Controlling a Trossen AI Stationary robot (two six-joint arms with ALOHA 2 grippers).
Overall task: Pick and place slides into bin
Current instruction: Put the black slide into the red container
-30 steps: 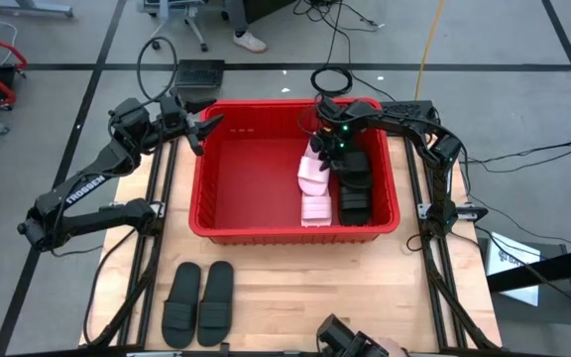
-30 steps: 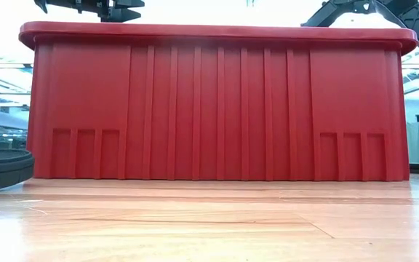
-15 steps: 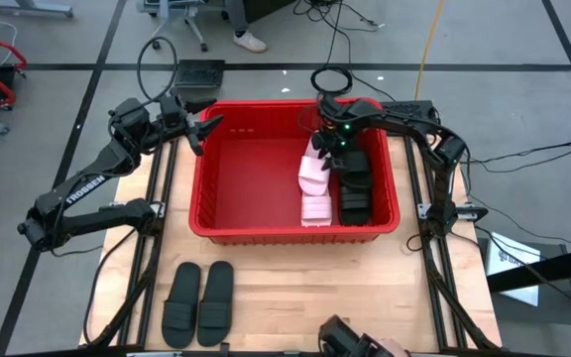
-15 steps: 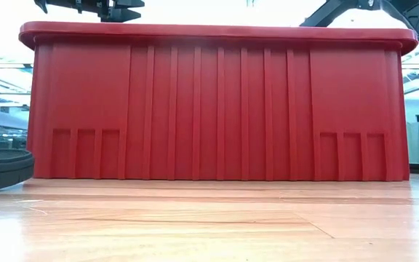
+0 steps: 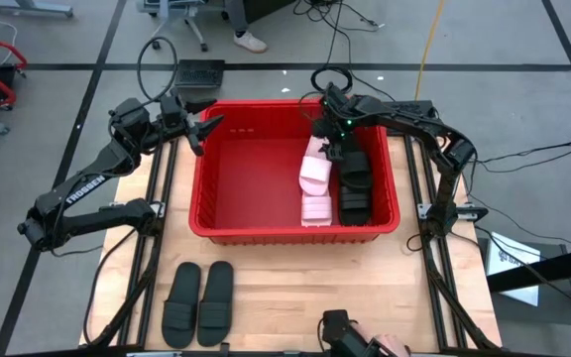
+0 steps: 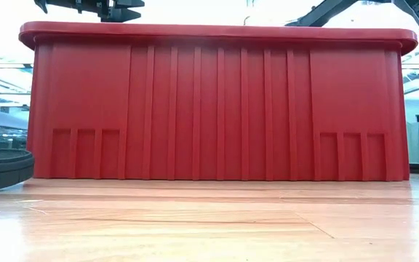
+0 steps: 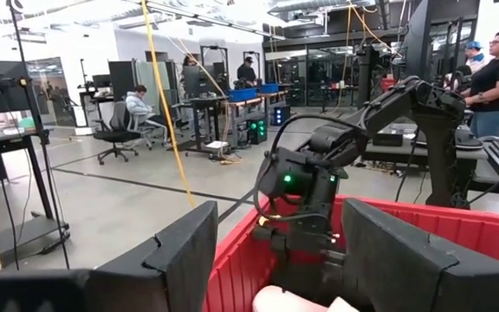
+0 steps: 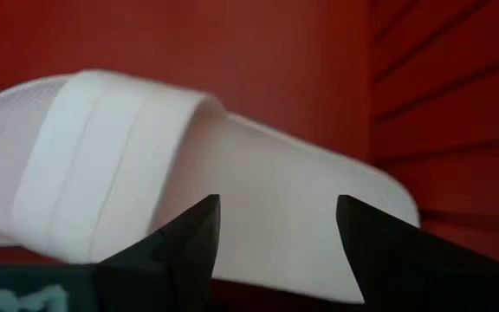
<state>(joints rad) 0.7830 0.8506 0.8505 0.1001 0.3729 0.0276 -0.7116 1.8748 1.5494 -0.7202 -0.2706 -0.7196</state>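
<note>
1. Red plastic bin (image 5: 216,178) is the landmark, standing at the far middle of the wooden table (image 5: 295,297); its near wall fills the low view.
2. Inside the bin, against its right side, lie two pale pink slides (image 5: 316,180) and, just right of them, two black slides (image 5: 354,188).
3. Right gripper (image 5: 330,139) hangs over the bin's far right corner, fingers released and grasping nothing; in its wrist view a pale slide (image 8: 189,191) lies just beyond the parted fingertips.
4. Step in hand, as judged: a slide is dropped off, so four of six are binned.
5. Two black slides (image 5: 198,301) lie side by side on the table, in front of the bin's left corner, well apart from both grippers.
6. Left gripper (image 5: 201,132) hovers at the bin's far left corner, fingers spread, empty.
7. Next move likely calls for an arm to clear the bin's rim and reach down to that pair.
8. Obstacles: the bin's tall wall stands between grippers and pair; a person's hand (image 5: 390,347) shows at the table's near edge.
</note>
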